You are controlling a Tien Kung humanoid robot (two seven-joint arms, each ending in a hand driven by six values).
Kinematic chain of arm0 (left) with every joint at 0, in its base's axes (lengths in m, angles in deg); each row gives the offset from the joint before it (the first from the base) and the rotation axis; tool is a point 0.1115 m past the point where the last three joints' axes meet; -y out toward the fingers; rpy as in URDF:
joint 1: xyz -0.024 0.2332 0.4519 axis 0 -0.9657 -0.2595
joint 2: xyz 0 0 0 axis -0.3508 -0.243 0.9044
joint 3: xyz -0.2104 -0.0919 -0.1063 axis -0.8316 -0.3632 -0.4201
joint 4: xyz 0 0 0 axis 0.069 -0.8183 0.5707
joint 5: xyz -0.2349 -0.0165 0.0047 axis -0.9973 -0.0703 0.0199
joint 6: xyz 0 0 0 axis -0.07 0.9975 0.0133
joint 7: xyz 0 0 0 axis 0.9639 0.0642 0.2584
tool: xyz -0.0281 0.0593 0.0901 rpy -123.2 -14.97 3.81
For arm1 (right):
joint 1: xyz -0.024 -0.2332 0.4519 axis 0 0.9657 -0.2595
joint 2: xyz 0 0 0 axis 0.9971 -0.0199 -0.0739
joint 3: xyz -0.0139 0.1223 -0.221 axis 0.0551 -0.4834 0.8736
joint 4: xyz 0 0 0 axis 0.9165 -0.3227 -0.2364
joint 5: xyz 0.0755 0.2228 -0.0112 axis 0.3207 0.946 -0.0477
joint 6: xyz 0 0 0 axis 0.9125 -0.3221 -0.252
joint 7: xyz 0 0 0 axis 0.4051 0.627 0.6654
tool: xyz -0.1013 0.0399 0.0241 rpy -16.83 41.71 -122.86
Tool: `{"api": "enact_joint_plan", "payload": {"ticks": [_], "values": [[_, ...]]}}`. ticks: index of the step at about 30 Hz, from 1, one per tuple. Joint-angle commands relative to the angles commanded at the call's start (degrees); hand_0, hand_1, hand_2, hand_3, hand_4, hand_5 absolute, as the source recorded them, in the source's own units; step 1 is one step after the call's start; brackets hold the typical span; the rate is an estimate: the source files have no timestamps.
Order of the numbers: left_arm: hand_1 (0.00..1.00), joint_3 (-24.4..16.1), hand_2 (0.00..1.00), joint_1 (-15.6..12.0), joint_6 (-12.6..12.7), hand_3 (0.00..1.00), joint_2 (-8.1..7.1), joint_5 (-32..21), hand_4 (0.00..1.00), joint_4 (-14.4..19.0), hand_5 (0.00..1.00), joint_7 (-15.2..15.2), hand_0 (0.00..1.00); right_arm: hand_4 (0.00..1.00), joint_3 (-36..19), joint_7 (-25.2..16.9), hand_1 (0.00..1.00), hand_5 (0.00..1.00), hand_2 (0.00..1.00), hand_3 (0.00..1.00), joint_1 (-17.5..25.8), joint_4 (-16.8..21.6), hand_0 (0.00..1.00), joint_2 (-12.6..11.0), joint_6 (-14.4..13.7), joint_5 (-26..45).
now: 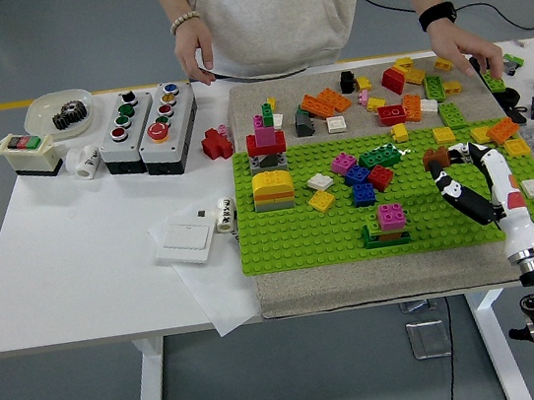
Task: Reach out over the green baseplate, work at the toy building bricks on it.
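Baseplate (302, 240) long axis runs left-right.

baseplate (293, 246) sits mid-table. switch boxes (146, 117) far to its left, loose bricks (372, 96) behind it. right hand (464, 182) over its right edge.

Right hand (463, 180) over green baseplate (293, 246), fingers (446, 178) closed on brown brick (435, 157), scattered bricks (325, 103) beyond.

A lab: grey floor with yellow line (54, 98), push-button boxes (146, 117).
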Motion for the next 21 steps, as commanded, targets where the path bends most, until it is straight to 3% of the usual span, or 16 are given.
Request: {"api": "enact_joint_plan", "payload": {"ticks": [3,4,15,16,21], "values": [[0.579,-0.02,0.64,0.04,-0.01,0.579,0.02,0.03,0.603,0.0,0.682,0.01,0.494,0.7,0.12,0.0,0.621,0.338,0.597,0.467,0.11,0.12,0.792,0.08,0.42,0.63],[0.581,-0.01,0.64,0.06,-0.04,0.579,0.01,0.05,0.603,0.01,0.683,0.01,0.494,0.691,0.07,0.0,0.693,0.359,0.668,0.459,0.16,0.16,0.863,0.12,0.52,0.65],[0.581,0.1,0.639,0.1,-0.05,0.579,0.01,-0.21,0.602,0.01,0.682,-0.07,0.494,0.69,-0.44,0.0,0.733,0.385,0.722,0.462,0.66,0.36,0.905,1.05,2.15,-0.62],[0.582,0.12,0.64,0.11,-0.05,0.579,0.01,-0.23,0.601,0.02,0.682,-0.08,0.495,0.676,-0.39,0.0,0.791,0.415,0.781,0.47,0.67,0.35,0.968,1.08,2.45,-0.97],[0.582,0.18,0.64,0.13,-0.04,0.579,0.01,-0.32,0.601,0.03,0.682,-0.11,0.495,0.676,-0.15,0.0,0.791,0.415,0.781,0.47,0.88,-0.54,0.968,1.5,2.83,-1.97]]}}
